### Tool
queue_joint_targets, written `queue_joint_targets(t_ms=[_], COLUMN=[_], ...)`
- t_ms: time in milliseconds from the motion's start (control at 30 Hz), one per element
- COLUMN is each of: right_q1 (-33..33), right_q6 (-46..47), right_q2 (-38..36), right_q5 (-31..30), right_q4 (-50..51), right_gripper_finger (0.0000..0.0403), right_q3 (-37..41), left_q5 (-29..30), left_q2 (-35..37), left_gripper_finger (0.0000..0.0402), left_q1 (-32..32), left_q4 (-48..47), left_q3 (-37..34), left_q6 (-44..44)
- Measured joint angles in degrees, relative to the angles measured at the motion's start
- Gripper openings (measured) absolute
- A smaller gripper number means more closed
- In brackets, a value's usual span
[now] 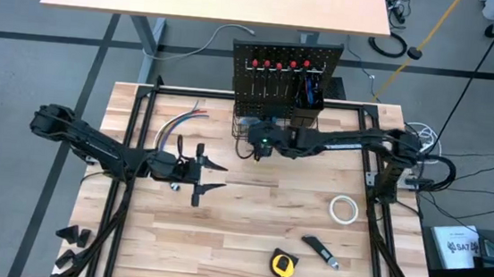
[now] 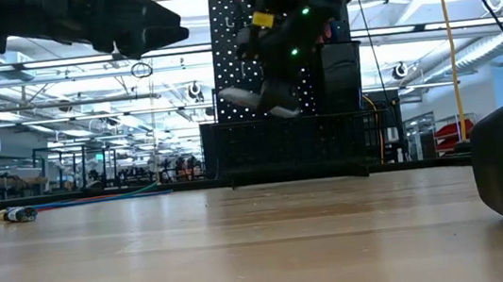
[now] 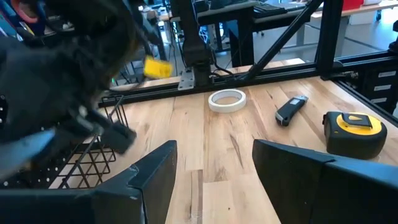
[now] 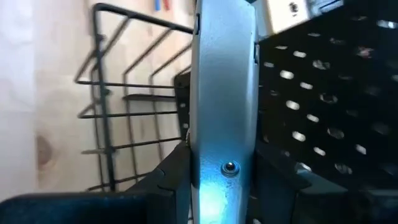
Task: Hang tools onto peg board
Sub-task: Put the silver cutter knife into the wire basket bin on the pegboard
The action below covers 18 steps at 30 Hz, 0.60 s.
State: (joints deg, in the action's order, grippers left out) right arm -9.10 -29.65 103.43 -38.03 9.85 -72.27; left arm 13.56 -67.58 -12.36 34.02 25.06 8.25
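The black peg board point(image 1: 287, 70) stands upright at the table's far edge, red-handled screwdrivers point(image 1: 276, 65) hanging along its top and a wire basket point(image 1: 246, 125) at its base. My right gripper point(image 1: 260, 147) hangs over the basket's front, shut on a flat silver tool point(image 4: 222, 93) with a small screw; which tool it is I cannot tell. In the low view that tool point(image 2: 245, 97) sticks out from the gripper point(image 2: 274, 74) above the basket point(image 2: 285, 147). My left gripper point(image 1: 206, 175) is open over the table's left half, holding nothing. My right gripper pinches the silver tool between its two fingers, one on each long edge, close to the small screw point(image 4: 230, 167). The tool runs on past the fingertips along the fingers' line. It is lifted clear, above the basket and beside the perforated panel point(image 4: 323, 93).
A white tape roll point(image 1: 342, 209), a grey-blue utility knife point(image 1: 320, 250) and a yellow tape measure point(image 1: 283, 264) lie on the table's near right. A bundle of coloured wires point(image 1: 181, 124) lies far left. Black frame rails point(image 1: 140, 129) run along the table's sides.
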Motion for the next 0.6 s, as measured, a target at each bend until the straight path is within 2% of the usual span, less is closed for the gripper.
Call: queue_joint_targets(t_ms=[267, 500, 600], right_q1=[0.00, -1.33, -2.94], right_q6=[2.96, 3.50, 4.23], right_q2=[6.20, 6.44, 6.44], right_q5=[-1.01, -0.24, 4.03], right_q4=[12.83, 16.14, 16.83], right_gripper_finger=[0.0123, 0.0123, 0.0123], right_q3=[-9.34, -9.88, -9.88], left_q5=[0.02, 0.02, 0.02], left_q2=[0.01, 0.01, 0.01], left_gripper_finger=[0.0217, 0.0217, 0.0217], left_q1=[0.00, 0.00, 0.00], left_q4=[-0.50, -0.50, -0.35], left_q3=[0.00, 0.00, 0.00], left_q6=[-0.06, -0.20, -0.26])
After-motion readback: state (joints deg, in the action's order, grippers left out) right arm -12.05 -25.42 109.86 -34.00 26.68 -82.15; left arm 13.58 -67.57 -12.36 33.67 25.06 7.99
